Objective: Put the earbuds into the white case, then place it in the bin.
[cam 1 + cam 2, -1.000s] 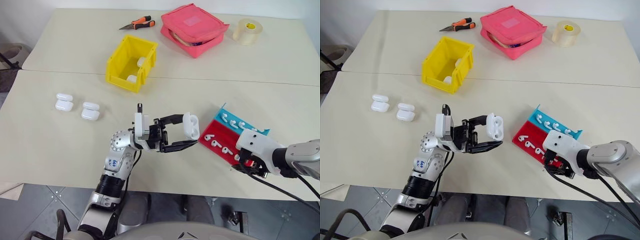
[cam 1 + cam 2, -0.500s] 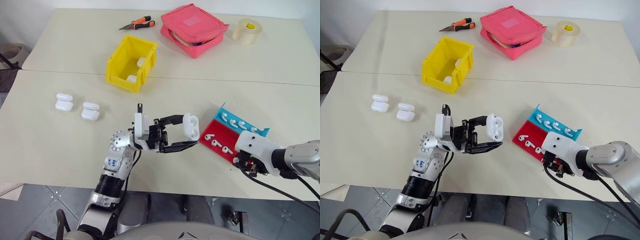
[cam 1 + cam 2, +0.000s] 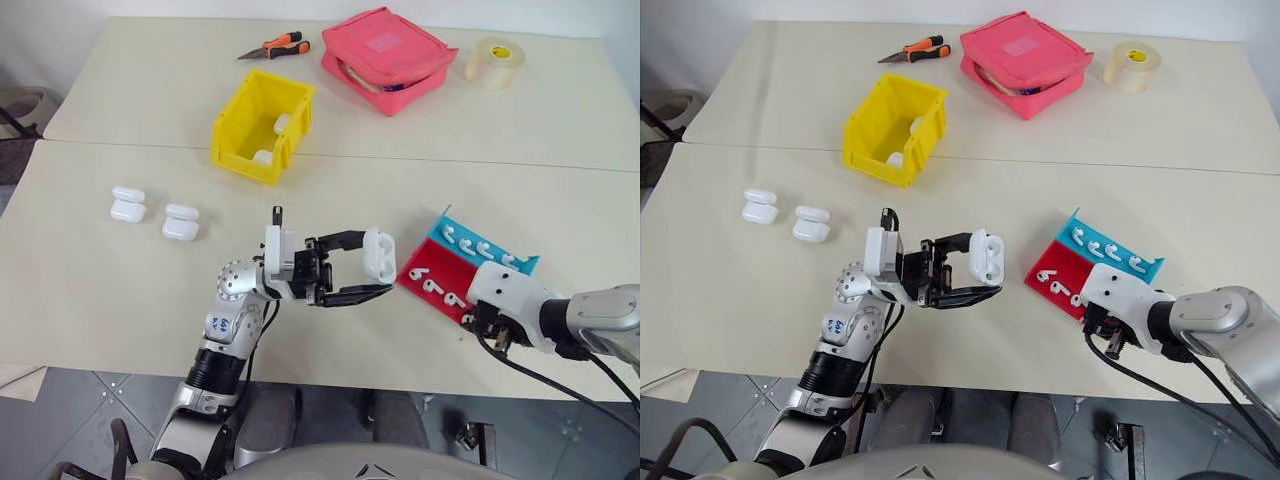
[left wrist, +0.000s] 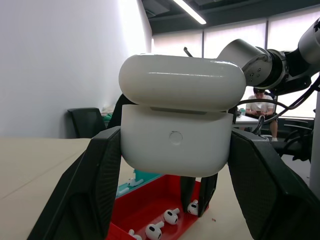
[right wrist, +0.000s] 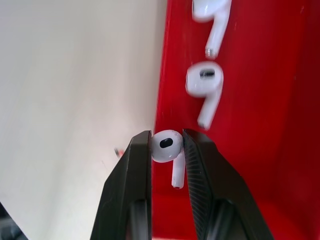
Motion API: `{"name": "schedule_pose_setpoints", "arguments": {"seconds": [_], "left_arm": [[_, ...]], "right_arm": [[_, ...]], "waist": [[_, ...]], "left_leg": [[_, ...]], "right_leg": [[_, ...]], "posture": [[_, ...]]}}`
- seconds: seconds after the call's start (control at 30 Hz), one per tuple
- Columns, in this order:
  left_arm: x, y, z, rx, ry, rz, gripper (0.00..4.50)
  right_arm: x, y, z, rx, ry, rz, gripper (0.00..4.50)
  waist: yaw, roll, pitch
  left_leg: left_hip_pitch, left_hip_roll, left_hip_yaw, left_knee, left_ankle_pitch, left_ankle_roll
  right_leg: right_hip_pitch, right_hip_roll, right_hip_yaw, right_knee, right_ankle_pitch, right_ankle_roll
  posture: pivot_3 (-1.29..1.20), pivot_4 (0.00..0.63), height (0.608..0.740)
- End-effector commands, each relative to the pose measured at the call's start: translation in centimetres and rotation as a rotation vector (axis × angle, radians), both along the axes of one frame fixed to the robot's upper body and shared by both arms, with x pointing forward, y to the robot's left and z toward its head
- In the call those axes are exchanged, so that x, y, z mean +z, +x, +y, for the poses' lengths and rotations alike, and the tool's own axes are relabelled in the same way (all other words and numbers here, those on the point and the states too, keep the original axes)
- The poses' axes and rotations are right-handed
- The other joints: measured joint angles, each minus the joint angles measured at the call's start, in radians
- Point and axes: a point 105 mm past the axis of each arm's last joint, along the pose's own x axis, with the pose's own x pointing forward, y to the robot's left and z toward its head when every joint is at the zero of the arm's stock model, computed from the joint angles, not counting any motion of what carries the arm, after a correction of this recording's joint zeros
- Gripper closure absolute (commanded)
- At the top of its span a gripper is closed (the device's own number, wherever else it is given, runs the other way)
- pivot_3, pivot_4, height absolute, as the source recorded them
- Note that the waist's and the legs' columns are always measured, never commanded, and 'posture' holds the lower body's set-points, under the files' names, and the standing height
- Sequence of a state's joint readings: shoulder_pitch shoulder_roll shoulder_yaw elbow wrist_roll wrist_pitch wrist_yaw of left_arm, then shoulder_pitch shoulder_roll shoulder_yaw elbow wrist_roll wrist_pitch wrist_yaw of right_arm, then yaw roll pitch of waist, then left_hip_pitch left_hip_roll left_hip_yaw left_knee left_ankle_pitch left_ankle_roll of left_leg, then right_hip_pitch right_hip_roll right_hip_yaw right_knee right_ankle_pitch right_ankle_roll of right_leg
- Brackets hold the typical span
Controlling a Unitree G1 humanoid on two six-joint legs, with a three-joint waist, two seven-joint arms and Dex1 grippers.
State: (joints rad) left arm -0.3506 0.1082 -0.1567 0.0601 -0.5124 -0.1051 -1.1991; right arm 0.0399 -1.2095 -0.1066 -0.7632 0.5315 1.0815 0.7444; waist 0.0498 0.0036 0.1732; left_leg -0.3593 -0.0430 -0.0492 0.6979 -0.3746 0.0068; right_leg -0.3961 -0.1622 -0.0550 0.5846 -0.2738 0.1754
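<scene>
White case (image 3: 380, 254) is sitting centre frame, clamped in the left gripper (image 3: 365, 268). Right gripper (image 5: 166, 145) is pinching an earbud (image 5: 166, 148) over the red tray (image 3: 450, 280), lower right.

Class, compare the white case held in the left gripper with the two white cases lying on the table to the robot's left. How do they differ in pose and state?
The held white case is off the table, clamped in the left gripper; the two table cases lie free on the table. The held case's lid sits ajar; whether theirs do too is unclear. All are glossy, white and rounded.
</scene>
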Motion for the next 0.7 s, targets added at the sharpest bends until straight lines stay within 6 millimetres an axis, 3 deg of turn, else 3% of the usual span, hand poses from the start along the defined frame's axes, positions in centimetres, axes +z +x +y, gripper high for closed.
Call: {"name": "schedule_pose_setpoints", "arguments": {"seconds": [0.03, 0.17, 0.27, 0.47, 0.7], "left_arm": [[0.7, 0.5, 0.4, -0.011, -0.017, -0.008, 1.69], [0.7, 0.8, 0.8, -0.032, -0.005, 0.015, 1.69], [0.9, 1.2, 1.2, -0.034, -0.014, 0.029, 1.69], [1.0, 1.4, 1.5, -0.049, 0.013, 0.048, 1.69], [1.7, 1.5, 2.1, -0.060, 0.040, 0.079, 1.69]], "right_arm": [[3.6, 0.3, 1.3, 0.074, 0.165, -0.201, 3.77], [6.3, -0.4, 2.7, 0.159, 0.399, -0.385, 3.77], [8.7, -1.0, 4.8, 0.207, 0.684, -0.533, 3.77], [11.1, -1.0, 8.6, 0.220, 1.057, -0.671, 3.77], [10.7, 0.1, 11.5, 0.231, 1.220, -0.669, 3.77]], "waist": [[0.004, -0.001, 0.000], [0.001, -0.001, 0.000], [-0.002, -0.001, 0.001], [-0.023, 0.000, 0.000], [-0.026, 0.000, 0.000]], "left_leg": [[0.000, 0.000, 0.000, 0.000, 0.000, 0.000], [0.000, 0.000, 0.000, 0.000, 0.000, 0.000], [0.001, 0.000, -0.001, 0.000, 0.000, 0.000], [0.002, 0.001, -0.002, 0.000, 0.000, -0.001], [0.003, 0.000, -0.009, -0.001, 0.000, -0.001]], "right_leg": [[0.000, 0.000, -0.001, 0.000, 0.000, 0.000], [0.001, 0.000, -0.001, 0.000, 0.000, 0.001], [0.002, 0.001, -0.001, 0.000, 0.000, 0.001], [0.002, 0.001, -0.001, 0.001, 0.000, 0.001], [0.001, 0.001, 0.001, 0.002, 0.000, 0.000]], "posture": [[0.00, 0.150, 0.740], [0.00, 0.150, 0.740], [0.00, 0.150, 0.740], [0.00, 0.150, 0.740], [0.00, 0.150, 0.740]]}}
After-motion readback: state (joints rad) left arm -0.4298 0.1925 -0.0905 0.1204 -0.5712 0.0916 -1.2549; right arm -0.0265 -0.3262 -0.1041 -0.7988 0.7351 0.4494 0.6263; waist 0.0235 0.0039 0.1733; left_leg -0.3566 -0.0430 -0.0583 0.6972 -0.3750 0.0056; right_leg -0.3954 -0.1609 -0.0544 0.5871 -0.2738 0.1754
